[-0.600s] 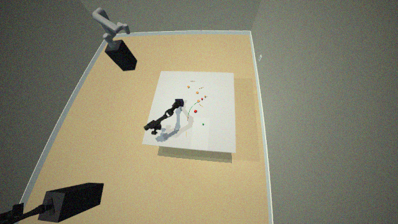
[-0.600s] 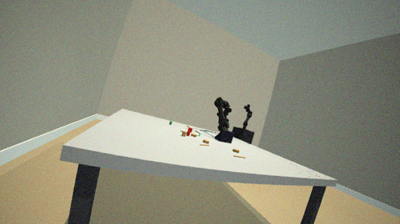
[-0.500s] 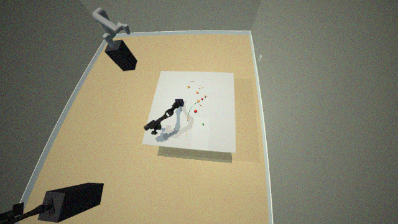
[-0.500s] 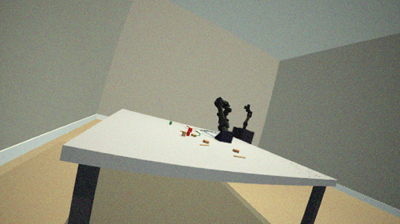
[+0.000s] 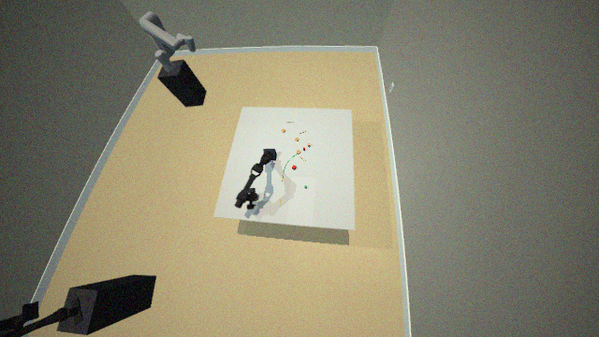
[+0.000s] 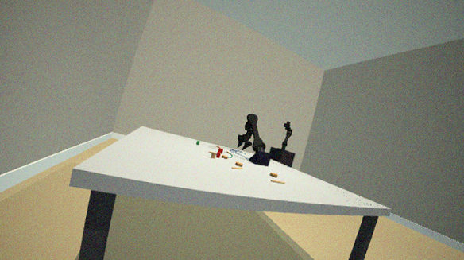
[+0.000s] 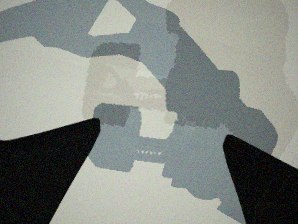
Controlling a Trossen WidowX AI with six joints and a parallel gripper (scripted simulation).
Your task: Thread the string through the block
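Note:
My gripper (image 5: pixel 245 205) (image 6: pixel 242 146) (image 7: pixel 162 133) is open and empty, raised above the table near its front left corner in the top view. The thin stick (image 5: pixel 283 179) on the string's free end lies right of the arm. The green string (image 5: pixel 286 163) (image 6: pixel 231 155) curves from it to a round wooden button (image 5: pixel 299 152) (image 6: pixel 224 157). A small tan object (image 5: pixel 309 145) (image 6: pixel 213 155), apparently the block, stands beyond the button; its hole is too small to make out. The wrist view shows only table and arm shadows between the fingers.
Red objects (image 5: pixel 294 167) (image 5: pixel 304 149) stand near the string, and a green one (image 5: pixel 305 187) (image 6: pixel 198 142) farther off. Other wooden discs (image 5: pixel 297 139) (image 5: pixel 284 131) (image 6: pixel 239 164) (image 6: pixel 273 174) and loose sticks (image 5: pixel 290 122) (image 5: pixel 302 158) (image 6: pixel 278 182) (image 6: pixel 236 168) lie around on the white table (image 5: pixel 334 206) (image 6: pixel 154 170).

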